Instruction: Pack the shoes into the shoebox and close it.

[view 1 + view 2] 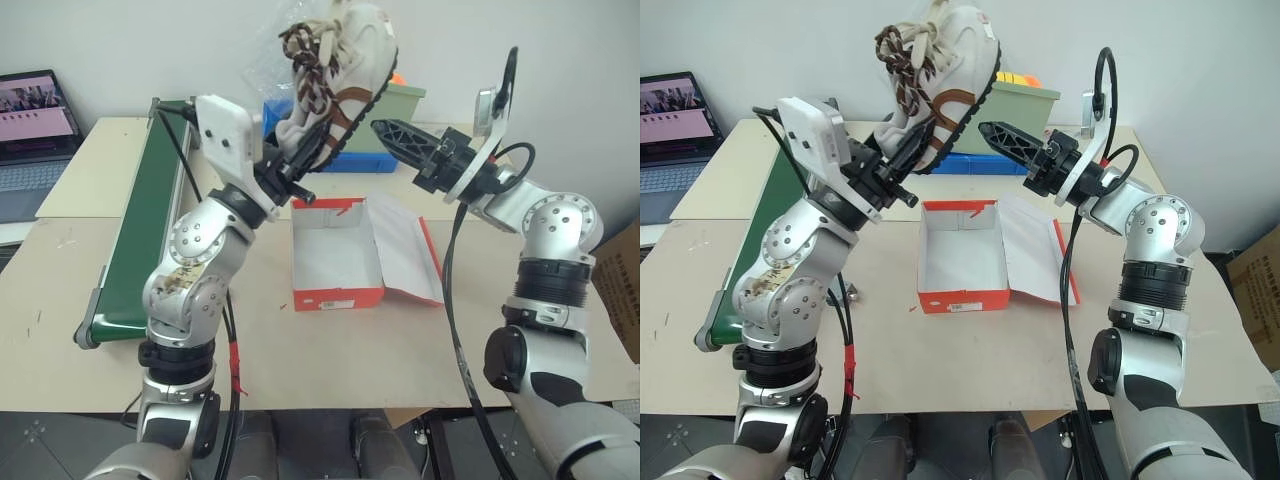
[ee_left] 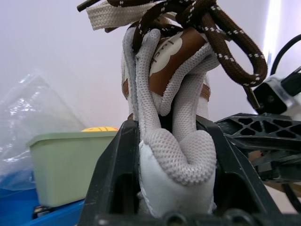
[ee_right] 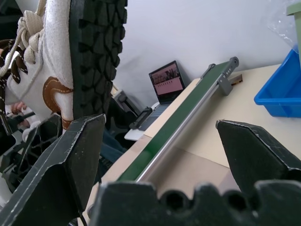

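Note:
An off-white sneaker [image 1: 352, 62] with dark brown laces hangs in the air above the table, heel down and toe up. My left gripper [image 1: 306, 150] is shut on its heel collar; in the left wrist view the grey padded collar [image 2: 175, 150] sits squeezed between my two black fingers [image 2: 113, 188]. The red-orange shoebox [image 1: 338, 298] stands open below it with a white, empty inside, its lid flap [image 1: 405, 245] laid out to the right. My right gripper [image 1: 396, 134] is open, close beside the shoe's black sole [image 3: 96, 47] and apart from it.
A green conveyor belt [image 1: 150, 220] runs along the left of the table, with a laptop [image 1: 35, 120] beyond it. A blue tray [image 1: 362, 160] and a pale green bin [image 1: 405, 104] stand behind the shoebox. A cardboard carton [image 1: 622, 285] sits at the far right.

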Available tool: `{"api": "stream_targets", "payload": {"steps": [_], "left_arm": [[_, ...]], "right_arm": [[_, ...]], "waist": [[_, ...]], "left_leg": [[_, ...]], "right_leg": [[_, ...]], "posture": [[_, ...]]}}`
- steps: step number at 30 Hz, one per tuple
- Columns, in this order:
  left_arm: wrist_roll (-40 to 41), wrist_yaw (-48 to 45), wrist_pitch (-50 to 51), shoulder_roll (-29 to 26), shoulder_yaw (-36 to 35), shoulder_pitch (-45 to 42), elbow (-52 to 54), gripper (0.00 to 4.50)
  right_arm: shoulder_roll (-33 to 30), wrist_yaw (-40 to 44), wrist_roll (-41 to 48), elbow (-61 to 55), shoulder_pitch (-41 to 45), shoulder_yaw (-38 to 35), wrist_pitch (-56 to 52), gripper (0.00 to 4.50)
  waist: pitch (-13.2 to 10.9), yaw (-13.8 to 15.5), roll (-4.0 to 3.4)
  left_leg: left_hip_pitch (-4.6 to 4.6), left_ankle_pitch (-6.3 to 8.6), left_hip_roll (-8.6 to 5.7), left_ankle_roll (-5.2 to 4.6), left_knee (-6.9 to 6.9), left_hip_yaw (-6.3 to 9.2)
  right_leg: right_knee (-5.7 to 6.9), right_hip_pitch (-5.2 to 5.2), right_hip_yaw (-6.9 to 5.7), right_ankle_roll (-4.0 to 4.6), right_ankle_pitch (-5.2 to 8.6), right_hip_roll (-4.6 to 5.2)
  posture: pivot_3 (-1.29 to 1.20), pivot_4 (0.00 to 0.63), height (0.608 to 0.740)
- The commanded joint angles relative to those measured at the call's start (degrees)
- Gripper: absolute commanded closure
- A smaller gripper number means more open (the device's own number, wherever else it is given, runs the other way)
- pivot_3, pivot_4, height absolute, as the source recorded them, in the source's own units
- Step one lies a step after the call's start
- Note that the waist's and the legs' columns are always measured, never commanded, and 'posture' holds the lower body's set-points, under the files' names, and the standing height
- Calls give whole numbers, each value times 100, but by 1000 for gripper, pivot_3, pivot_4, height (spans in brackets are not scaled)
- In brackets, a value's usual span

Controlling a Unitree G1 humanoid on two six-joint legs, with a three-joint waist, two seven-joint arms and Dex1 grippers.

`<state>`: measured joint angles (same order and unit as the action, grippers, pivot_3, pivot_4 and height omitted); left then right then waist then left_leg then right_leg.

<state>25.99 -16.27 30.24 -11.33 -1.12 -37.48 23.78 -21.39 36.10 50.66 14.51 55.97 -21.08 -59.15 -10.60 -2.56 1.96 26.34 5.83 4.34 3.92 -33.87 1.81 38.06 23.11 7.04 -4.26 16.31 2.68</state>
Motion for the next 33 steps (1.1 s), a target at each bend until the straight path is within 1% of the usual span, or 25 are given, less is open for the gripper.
{"api": "stream_targets", "payload": {"steps": [1, 9, 14, 18, 22, 28, 32, 33], "left_arm": [[44, 62, -82, 120, 64, 14, 302, 3008], [-38, -43, -201, -13, 0, 133, 223, 3008], [-76, -116, -297, -110, -61, 79, 72, 3008], [-278, -238, -426, -145, 189, 128, 36, 3008], [-335, -237, -438, 12, 415, 316, 106, 3008], [-439, -216, -385, 158, 677, 431, 277, 3008], [-474, -202, -360, 181, 696, 448, 302, 3008], [-479, -195, -354, 180, 694, 450, 304, 3028]], "right_arm": [[-45, -31, 227, -251, 205, -152, 94, 0], [-357, 149, 363, -333, 232, -214, -22, 0], [-634, 450, 474, -484, 161, -52, -160, 0], [-655, 524, 615, -574, 186, -6, -240, 0], [-611, 453, 646, -624, 230, 39, -229, 0], [-573, 428, 507, -423, 305, 81, -62, 0], [-530, 353, 417, -207, 399, 83, 30, 0], [-515, 341, 402, -164, 410, 89, 57, 257]], "waist": [[0, 1, 0], [0, 10, 0], [0, 14, 0], [0, 2, 0], [0, 8, 0], [0, 9, 0], [0, 10, -1], [0, 11, 0]], "left_leg": [[0, 0, 0, 0, 0, 0], [0, 0, 0, 0, 0, 0], [0, 0, 0, 0, 0, 0], [0, 0, 0, 0, -1, 0], [0, 0, 0, 0, 1, 0], [0, 0, 0, -1, -1, 0], [0, 0, 0, -1, 1, 0], [0, 0, 0, -1, 0, 0]], "right_leg": [[0, 0, 0, 0, 0, 0], [-1, 0, 0, 0, 0, 0], [-1, 0, -1, 0, 0, 0], [-1, 0, 0, 0, 0, 0], [-3, 0, 0, 0, 0, 0], [0, 0, 0, 0, 0, 0], [-2, 0, 0, 0, 0, -1], [-2, 0, 0, 0, 0, -1]], "posture": [[0, 150, 740], [0, 150, 740], [0, 150, 740], [0, 150, 740], [0, 150, 740], [0, 150, 740], [0, 150, 740], [0, 150, 740]]}}
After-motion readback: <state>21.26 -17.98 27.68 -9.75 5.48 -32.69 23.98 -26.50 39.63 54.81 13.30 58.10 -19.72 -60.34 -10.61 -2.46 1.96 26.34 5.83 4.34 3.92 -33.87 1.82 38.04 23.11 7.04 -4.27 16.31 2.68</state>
